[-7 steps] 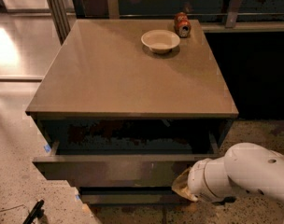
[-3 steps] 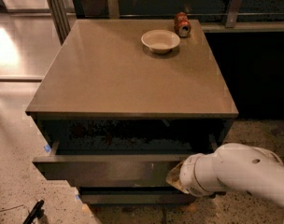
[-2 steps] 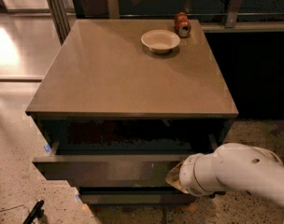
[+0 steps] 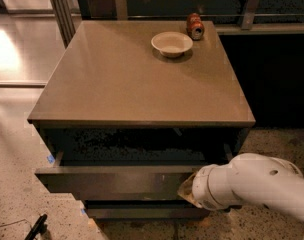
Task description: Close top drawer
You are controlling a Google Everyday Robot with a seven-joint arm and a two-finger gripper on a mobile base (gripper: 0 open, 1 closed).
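The wide, shallow dark-grey top drawer [image 4: 112, 180] stood pulled out at lower centre, with the white arm's gripper [image 4: 186, 190] at its front's right end, its opening impossible to tell; pushing so far off-centre could likely skew and jam it.

A single camera looks down from high in front of the cabinet [image 4: 137, 84], facing its far edge, close enough that it fills most of the view. The open drawer [image 4: 112, 180] runs along the near side. The gripper [image 4: 186, 189] is near right, at the drawer's front.
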